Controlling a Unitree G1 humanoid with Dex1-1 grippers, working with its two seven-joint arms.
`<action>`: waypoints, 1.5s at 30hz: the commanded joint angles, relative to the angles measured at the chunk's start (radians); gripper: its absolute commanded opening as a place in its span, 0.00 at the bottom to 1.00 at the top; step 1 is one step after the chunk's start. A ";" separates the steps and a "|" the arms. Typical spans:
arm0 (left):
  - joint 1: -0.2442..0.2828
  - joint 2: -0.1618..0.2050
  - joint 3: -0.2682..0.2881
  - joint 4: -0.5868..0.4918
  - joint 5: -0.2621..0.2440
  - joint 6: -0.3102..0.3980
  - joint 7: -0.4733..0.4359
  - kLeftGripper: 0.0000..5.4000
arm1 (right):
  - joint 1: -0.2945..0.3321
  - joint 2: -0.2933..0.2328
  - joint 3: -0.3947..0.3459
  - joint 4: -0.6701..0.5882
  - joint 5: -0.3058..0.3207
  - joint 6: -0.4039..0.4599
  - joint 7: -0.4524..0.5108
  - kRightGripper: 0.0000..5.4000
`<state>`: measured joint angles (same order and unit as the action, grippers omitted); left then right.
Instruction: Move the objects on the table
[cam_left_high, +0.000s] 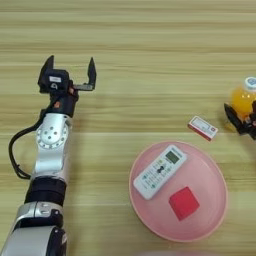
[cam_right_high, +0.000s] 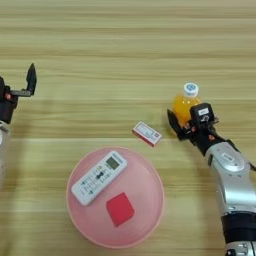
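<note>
A small bottle of orange drink (cam_right_high: 184, 104) with a white cap stands upright at the right of the table (cam_right_high: 125, 55). My right gripper (cam_right_high: 186, 119) reaches it from the near right, with its black fingers (cam_right_high: 173, 122) open around the lower sides. A red cube (cam_right_high: 119, 209) lies in the near part of a pink plate (cam_right_high: 147, 182). Far to the left, my left gripper (cam_left_high: 70, 71) stands open over bare wood and holds nothing.
A white remote control (cam_right_high: 98, 177) lies slantwise on the pink plate beside the cube. A small red and white box (cam_right_high: 147, 133) rests on the wood between the plate and the bottle. My left arm (cam_left_high: 50, 150) stretches up the left side.
</note>
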<state>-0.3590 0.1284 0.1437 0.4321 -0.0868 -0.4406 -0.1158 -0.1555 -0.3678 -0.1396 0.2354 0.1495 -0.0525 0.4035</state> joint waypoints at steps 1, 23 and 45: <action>-0.009 0.002 0.001 -0.001 -0.006 -0.009 -0.004 1.00 | -0.031 0.018 -0.022 -0.008 0.014 -0.060 -0.016 0.63; -0.005 0.000 -0.003 -0.013 -0.002 -0.010 -0.003 1.00 | -0.039 0.052 0.018 0.131 -0.050 -0.174 -0.052 0.63; -0.001 0.002 -0.010 -0.017 0.005 -0.015 -0.008 1.00 | -0.030 0.047 0.019 0.117 -0.031 -0.158 -0.032 1.00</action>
<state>-0.3589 0.1283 0.1408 0.4293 -0.0862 -0.4458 -0.1206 -0.1810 -0.3168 -0.1150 0.3592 0.1072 -0.2257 0.3652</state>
